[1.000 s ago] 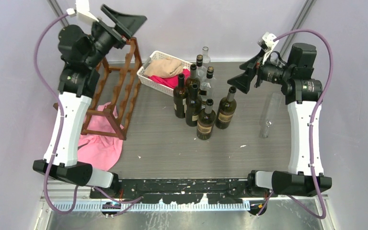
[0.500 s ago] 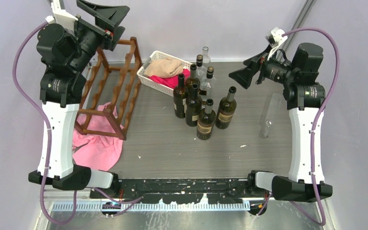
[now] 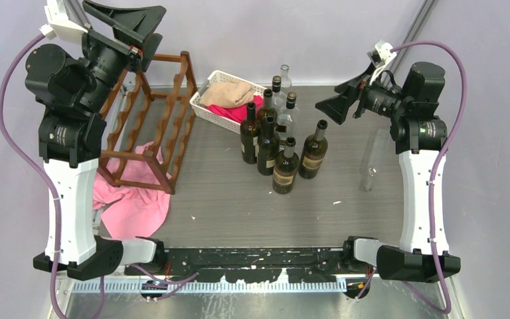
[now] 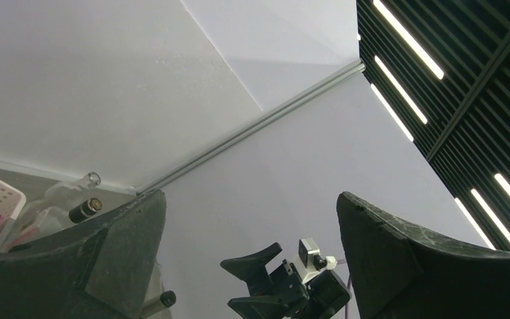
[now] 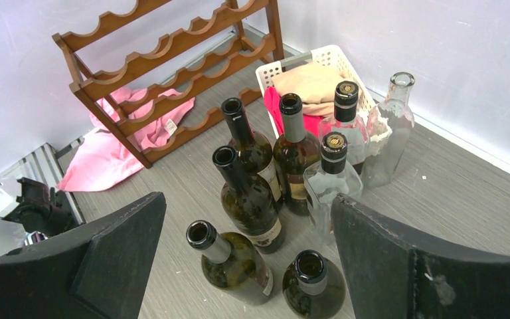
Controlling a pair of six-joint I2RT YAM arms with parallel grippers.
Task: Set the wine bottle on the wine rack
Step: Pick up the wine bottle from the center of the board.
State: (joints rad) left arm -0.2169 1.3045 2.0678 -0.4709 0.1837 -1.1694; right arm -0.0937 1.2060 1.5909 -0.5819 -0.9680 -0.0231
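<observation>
Now | both empty: right gripper [image 3: 333,104] spread over the wine bottles [image 3: 313,154], left gripper [image 3: 141,32] spread above wine rack [image 3: 167,126] | best to lower onto the outermost neck, sparing neighbours.

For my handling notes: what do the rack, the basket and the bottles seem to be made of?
Rack: wood, by the shaped rails and posts, with a reddish-brown stain and a slight sheen. Basket: probably plastic, matt white, with moulded lattice walls. Bottles: seemingly glass, glossy with highlights; most are dark, a few are clear and see-through.
</observation>
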